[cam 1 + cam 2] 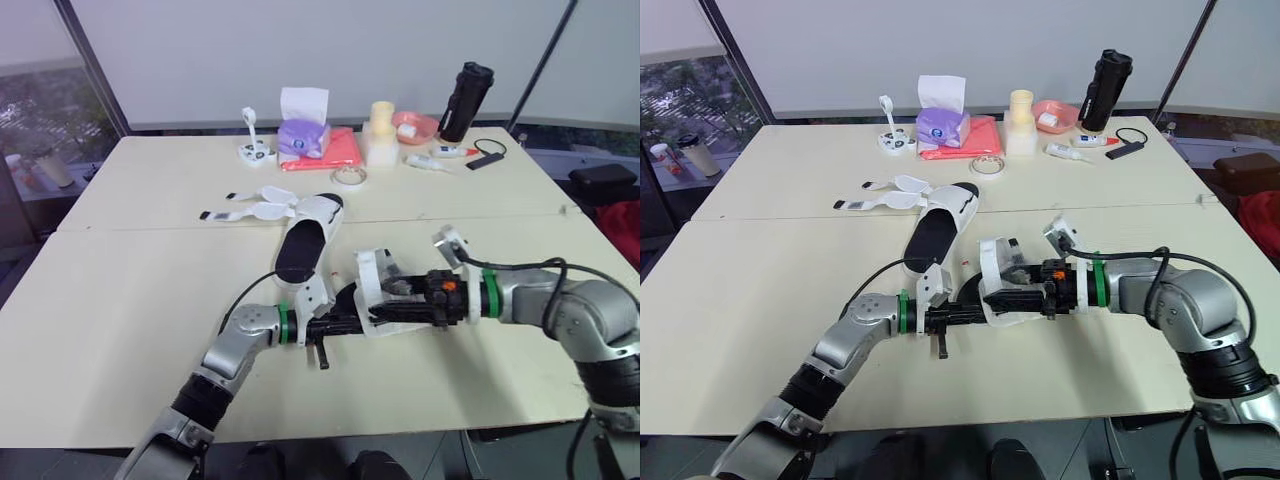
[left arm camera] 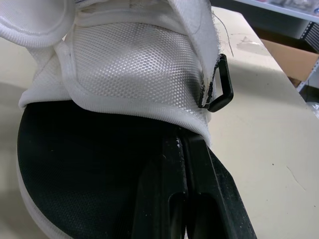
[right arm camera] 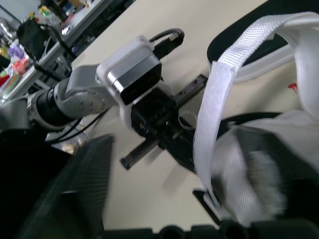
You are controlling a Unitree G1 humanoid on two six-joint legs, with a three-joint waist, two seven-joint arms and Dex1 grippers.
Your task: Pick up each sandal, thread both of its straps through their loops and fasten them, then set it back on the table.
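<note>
One white sandal [image 1: 375, 272] with a black insole is held just above the table [image 1: 120, 300], between my two grippers. My left gripper [image 1: 347, 320] is shut on the edge of its sole; in the left wrist view the fingers [image 2: 184, 199] press together under the white mesh upper [image 2: 134, 64], beside a black strap loop [image 2: 222, 89]. My right gripper [image 1: 388, 306] reaches in from the right and is closing on the sandal's upper. A loose white strap [image 3: 214, 99] hangs across the right wrist view. The second sandal [image 1: 303, 245] lies flat behind, its straps [image 1: 245, 210] spread open to the left.
At the back of the table stand a purple tissue box [image 1: 303, 135] on a red cloth [image 1: 340, 150], a roll of tape [image 1: 349, 176], a pale container [image 1: 381, 135], a pink bowl [image 1: 415, 125] and a black bottle [image 1: 465, 100]. A small black device with a cable [image 1: 485, 158] lies at the back right.
</note>
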